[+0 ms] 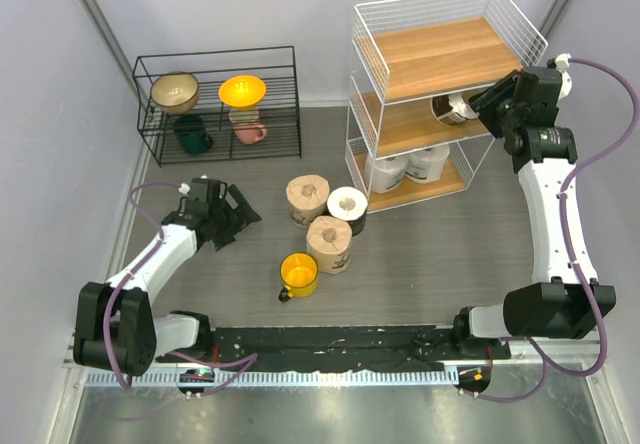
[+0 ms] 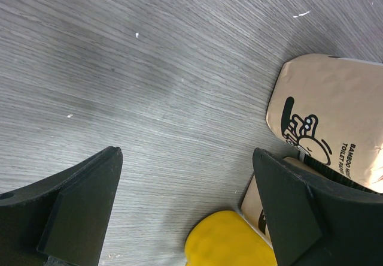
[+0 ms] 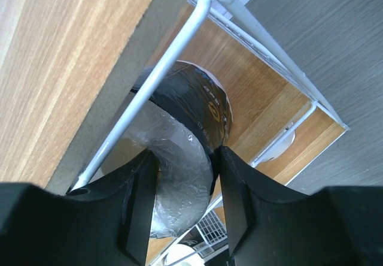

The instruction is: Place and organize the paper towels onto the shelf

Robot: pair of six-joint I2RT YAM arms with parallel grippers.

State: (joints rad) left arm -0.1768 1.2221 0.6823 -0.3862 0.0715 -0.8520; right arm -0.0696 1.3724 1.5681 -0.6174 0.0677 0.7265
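The shelf (image 1: 437,56) stands at the back right. My right gripper (image 1: 487,104) reaches into its middle level, opening on a paper towel roll (image 1: 455,110) in dark wrap. In the right wrist view that roll (image 3: 191,119) lies loose between my fingers (image 3: 140,206), just under a white wire (image 3: 149,92) of the shelf (image 3: 60,68). Two white rolls (image 1: 388,172) (image 1: 428,162) sit on the bottom board. On the table stand two tan rolls (image 1: 307,199) (image 1: 329,243) and one white roll (image 1: 347,207). My left gripper (image 1: 236,214) hangs open left of them, holding nothing; its view shows a tan roll (image 2: 335,122).
A yellow mug (image 1: 298,274) stands in front of the tan rolls, and shows in the left wrist view as the mug (image 2: 230,242) low between my fingers. A low black wire rack (image 1: 220,104) with bowls and mugs is at the back left.
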